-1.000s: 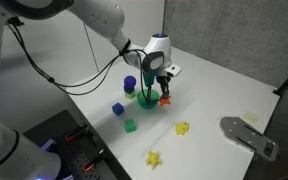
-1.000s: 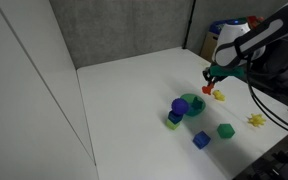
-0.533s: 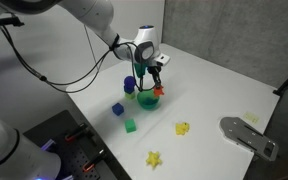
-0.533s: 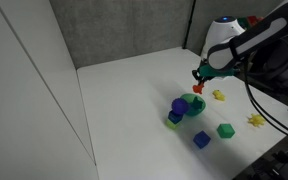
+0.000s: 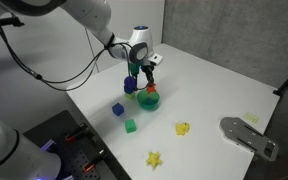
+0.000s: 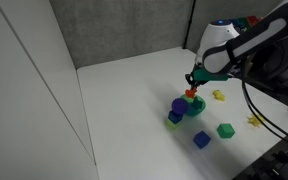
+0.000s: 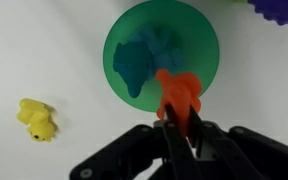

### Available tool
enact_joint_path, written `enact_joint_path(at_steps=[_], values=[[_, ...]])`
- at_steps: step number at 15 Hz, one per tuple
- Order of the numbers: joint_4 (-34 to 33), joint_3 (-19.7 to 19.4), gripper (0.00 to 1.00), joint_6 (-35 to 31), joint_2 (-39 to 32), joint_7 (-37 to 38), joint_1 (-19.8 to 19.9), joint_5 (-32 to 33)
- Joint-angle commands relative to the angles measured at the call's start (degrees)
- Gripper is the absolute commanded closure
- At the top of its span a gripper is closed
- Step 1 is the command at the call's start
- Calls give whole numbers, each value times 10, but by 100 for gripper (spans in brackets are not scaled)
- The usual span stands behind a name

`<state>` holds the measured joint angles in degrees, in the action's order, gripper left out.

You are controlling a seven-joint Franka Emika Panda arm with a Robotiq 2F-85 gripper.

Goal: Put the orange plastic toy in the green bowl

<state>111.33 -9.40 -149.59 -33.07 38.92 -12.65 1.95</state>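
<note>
My gripper (image 7: pixel 181 122) is shut on the orange plastic toy (image 7: pixel 178 93), a small lumpy orange-red piece held between the black fingers. It hangs above the near rim of the green bowl (image 7: pixel 134 40), a round teal-green bowl on the white table. In both exterior views the gripper (image 5: pixel 148 78) (image 6: pixel 192 84) holds the toy (image 5: pixel 150 88) (image 6: pixel 192 92) just over the bowl (image 5: pixel 148 100) (image 6: pixel 192 107).
A purple lumpy toy (image 5: pixel 131 84) (image 6: pixel 179 105) sits beside the bowl. Two yellow toys (image 5: pixel 182 128) (image 5: pixel 154 158), a blue cube (image 5: pixel 117 109) and a green cube (image 5: pixel 130 125) lie on the table. One yellow toy (image 7: pixel 36 118) shows in the wrist view. A grey clamp plate (image 5: pixel 248 135) sits at the table edge.
My gripper has carried the orange toy from beside the bowl to a spot over it, moving toward the purple toy. Nothing else has moved.
</note>
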Motion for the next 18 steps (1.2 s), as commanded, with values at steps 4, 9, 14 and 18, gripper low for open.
enact_joint_path(at_steps=[4,9,14,18], values=[[22,58,60,18,34,-94,70,-76],[38,63,22,94,101,-158,99,-104],[35,49,0,244,181,-182,103,-61],[64,48,0,325,259,-193,101,11]])
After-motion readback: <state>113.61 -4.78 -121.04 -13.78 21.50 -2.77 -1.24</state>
